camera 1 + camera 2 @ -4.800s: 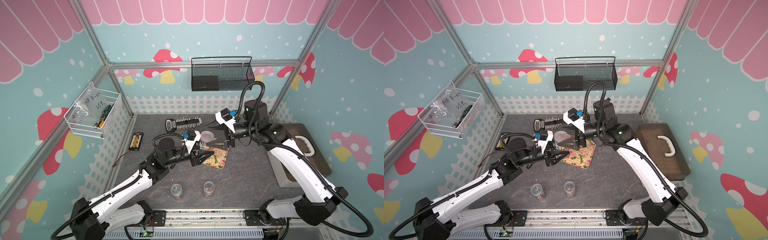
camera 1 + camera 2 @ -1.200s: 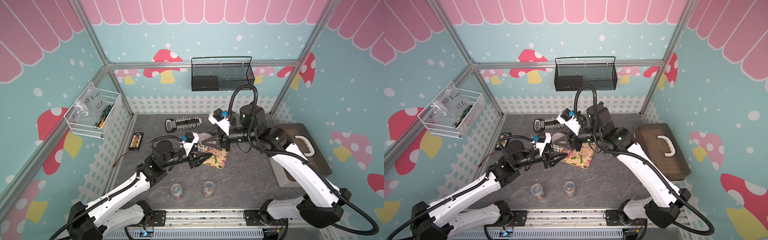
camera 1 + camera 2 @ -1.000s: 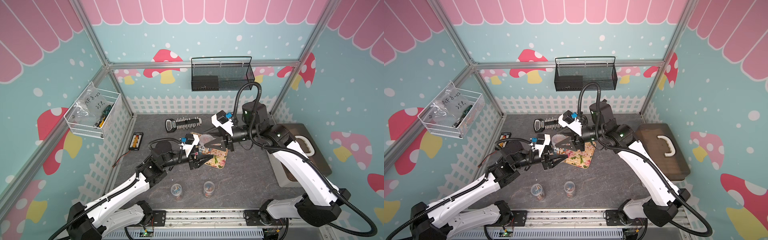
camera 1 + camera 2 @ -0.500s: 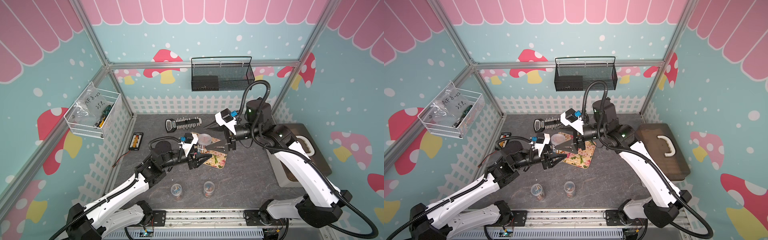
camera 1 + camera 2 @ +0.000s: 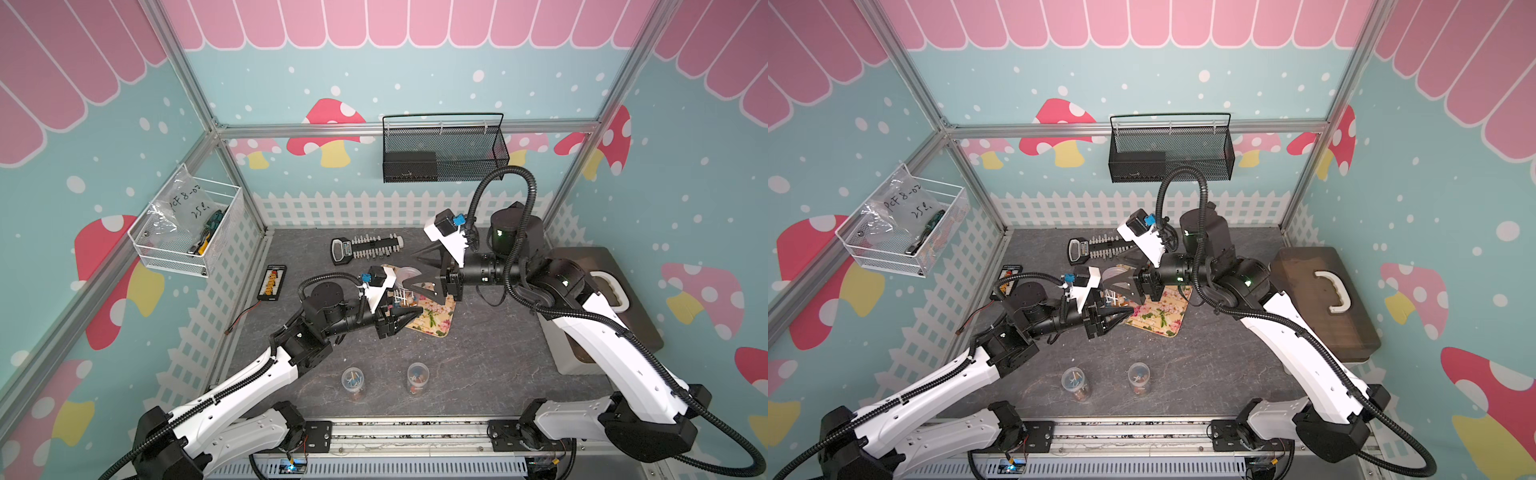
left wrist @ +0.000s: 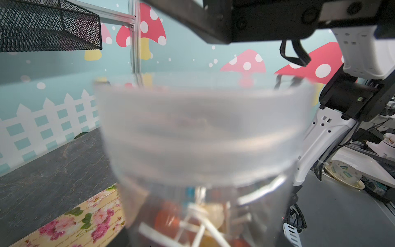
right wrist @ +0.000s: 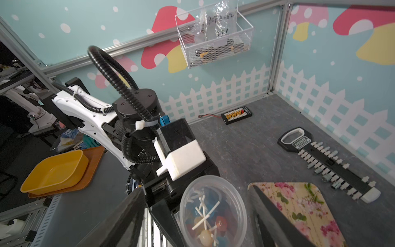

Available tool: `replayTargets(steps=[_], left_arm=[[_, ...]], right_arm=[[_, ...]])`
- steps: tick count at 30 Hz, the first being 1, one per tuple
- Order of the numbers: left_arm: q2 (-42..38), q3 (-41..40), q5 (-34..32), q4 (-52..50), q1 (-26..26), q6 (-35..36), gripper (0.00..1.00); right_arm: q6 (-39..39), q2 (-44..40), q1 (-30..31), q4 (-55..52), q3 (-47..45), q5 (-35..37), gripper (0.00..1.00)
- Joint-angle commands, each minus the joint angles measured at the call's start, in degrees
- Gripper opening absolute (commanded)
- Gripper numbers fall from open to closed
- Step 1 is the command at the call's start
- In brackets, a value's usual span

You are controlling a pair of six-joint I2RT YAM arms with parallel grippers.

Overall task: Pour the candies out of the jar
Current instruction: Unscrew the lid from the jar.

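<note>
Jar [image 7: 213, 210]: clear plastic, clamped upright in left tool [image 5: 405, 315], raised off the table [image 5: 478, 357] at the left edge of tray [image 5: 436, 322]; over it or just beside it, unclear.
Candies [image 7: 205, 223]: all inside, heaped at the bottom, white sticks crossed; none seen on tray.
Left tool: clenched on the jar body, low down.
Right tool [image 5: 406, 270]: released, jaws spread either side of the jar top, clear of the rim in right wrist view.
Lid: cannot tell whether a clear one covers the mouth; top blurred in left wrist view.
Step in hand: judged as freeing or checking the mouth, ahead of tipping.
Doing it well: centre right tool on the top, close squarely on the rim, twist against a firm left grip, lift straight up.
Pour: roll left wrist slowly, mouth low and aimed at tray centre, to limit bouncing and rolling.
Edges: shift jar rightward first; otherwise likely spill onto bare table.
Open room: bare table right of tray and in front; rack [image 5: 368, 249] close behind; two small jars [image 5: 353, 380] near the front, well apart; box [image 5: 1308, 316] far right.
Tight spot: both tools almost nose to nose; withdraw right tool up and back before tipping.
</note>
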Motion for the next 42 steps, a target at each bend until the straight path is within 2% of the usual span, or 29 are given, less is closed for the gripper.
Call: replayTargets(steps=[1, 10, 14, 18, 23, 26, 29, 31, 41, 42], left_arm=[[-0.7, 0.0, -0.6, 0.0, 0.2, 0.1, 0.4], [-0.5, -0.1, -0.6, -0.2, 0.2, 0.1, 0.4], [-0.5, 0.0, -0.6, -0.1, 0.2, 0.2, 0.4], [-0.3, 0.2, -0.4, -0.1, 0.2, 0.3, 0.4], [0.1, 0.6, 1.1, 0.3, 0.2, 0.4, 0.4], [0.3, 0.5, 2.1, 0.6, 0.2, 1.1, 0.4], [0.9, 1.7, 3.2, -1.5, 0.2, 1.5, 0.4], [1.3, 2.4, 4.1, -2.2, 0.2, 1.2, 0.4], [0.6, 1.3, 3.1, -0.5, 0.2, 0.0, 0.4], [0.6, 1.3, 3.2, -0.5, 0.3, -0.1, 0.4]], right_arm=[[1.5, 0.8, 0.8, -3.1, 0.0, 2.8, 0.74], [1.7, 2.4, 1.7, -3.1, 0.0, 3.1, 0.69], [1.4, 3.1, 1.8, -3.1, 0.1, 2.5, 0.6], [0.4, 3.1, 1.9, -3.2, 0.0, 2.3, 0.47], [-5.8, 3.4, 1.7, -5.1, 2.4, 1.7, 0.34], [-12.6, 3.8, 1.1, -5.8, 4.5, -4.5, 0.32], [-23.3, 2.3, 0.8, -5.6, 4.7, -14.0, 0.33], [-27.0, 1.1, 0.4, -5.6, 4.5, -16.2, 0.33], [-26.6, 0.7, -1.5, -7.0, 3.0, -15.6, 0.33], [-26.1, 0.6, -1.5, -7.0, 3.0, -15.1, 0.36]])
